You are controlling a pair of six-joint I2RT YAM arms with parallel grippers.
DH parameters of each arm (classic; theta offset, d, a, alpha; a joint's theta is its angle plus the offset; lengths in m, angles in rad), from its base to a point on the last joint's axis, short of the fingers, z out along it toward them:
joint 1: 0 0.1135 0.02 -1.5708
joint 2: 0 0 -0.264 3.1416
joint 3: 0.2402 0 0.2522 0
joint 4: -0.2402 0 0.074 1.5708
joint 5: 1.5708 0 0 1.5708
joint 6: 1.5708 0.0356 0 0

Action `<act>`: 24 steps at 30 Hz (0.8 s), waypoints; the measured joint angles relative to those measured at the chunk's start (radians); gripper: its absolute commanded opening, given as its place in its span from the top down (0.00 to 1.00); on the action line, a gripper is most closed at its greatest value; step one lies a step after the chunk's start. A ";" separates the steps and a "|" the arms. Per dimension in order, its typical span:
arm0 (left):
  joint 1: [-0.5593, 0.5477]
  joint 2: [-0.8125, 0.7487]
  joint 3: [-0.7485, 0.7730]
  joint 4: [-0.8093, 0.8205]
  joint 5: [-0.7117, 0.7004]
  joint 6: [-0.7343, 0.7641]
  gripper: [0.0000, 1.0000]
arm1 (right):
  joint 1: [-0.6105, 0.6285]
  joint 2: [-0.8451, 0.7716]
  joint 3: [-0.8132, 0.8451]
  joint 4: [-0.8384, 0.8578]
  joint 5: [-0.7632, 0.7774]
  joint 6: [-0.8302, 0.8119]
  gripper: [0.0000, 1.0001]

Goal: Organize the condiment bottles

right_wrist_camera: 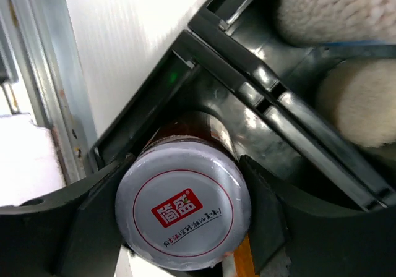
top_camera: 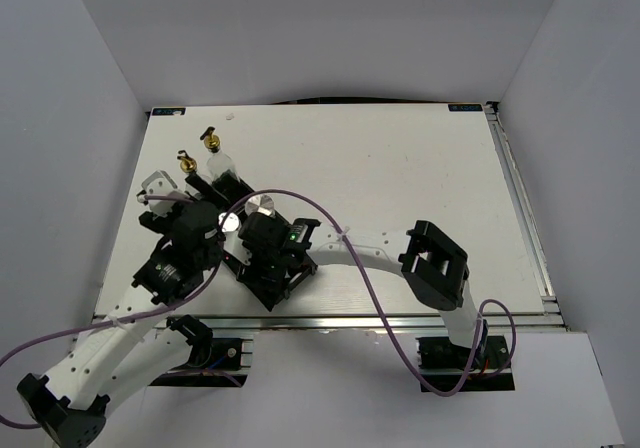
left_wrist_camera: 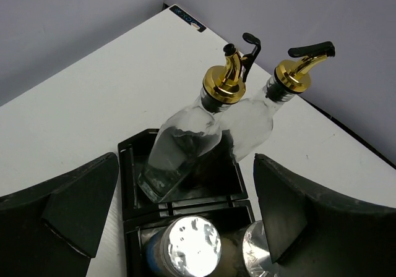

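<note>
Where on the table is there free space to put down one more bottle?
Free: the table's right half and the far strip behind the tall bottles. Crowded: near left, left gripper and right gripper, gripping a jar, over the tray.
</note>
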 measured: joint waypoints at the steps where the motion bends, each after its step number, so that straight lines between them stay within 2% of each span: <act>1: 0.000 0.007 0.000 0.008 0.000 -0.001 0.02 | 0.000 0.000 -0.011 0.006 0.002 -0.001 0.79; 3: 0.000 0.022 0.001 0.019 0.001 -0.003 0.02 | -0.001 0.000 -0.022 0.014 0.013 0.004 0.76; 4: 0.000 0.029 0.002 0.024 0.001 -0.004 0.02 | -0.001 0.000 -0.024 0.016 0.018 0.005 0.71; 5: 0.000 0.036 0.004 0.030 0.002 -0.004 0.02 | -0.001 0.000 -0.026 0.021 0.021 0.007 0.55; 7: 0.000 0.050 0.008 0.037 0.003 -0.004 0.02 | -0.001 0.000 -0.026 0.031 0.026 0.008 0.34; 12: 0.000 0.066 0.019 0.038 0.006 -0.004 0.02 | -0.001 -0.001 -0.026 0.056 0.024 0.012 0.18; 16: 0.000 0.065 0.033 0.038 0.009 -0.003 0.02 | -0.001 -0.025 -0.026 0.067 0.007 0.020 0.11; 24: 0.000 0.063 0.081 0.038 0.008 0.005 0.02 | -0.001 -0.146 -0.024 0.071 0.056 0.043 0.11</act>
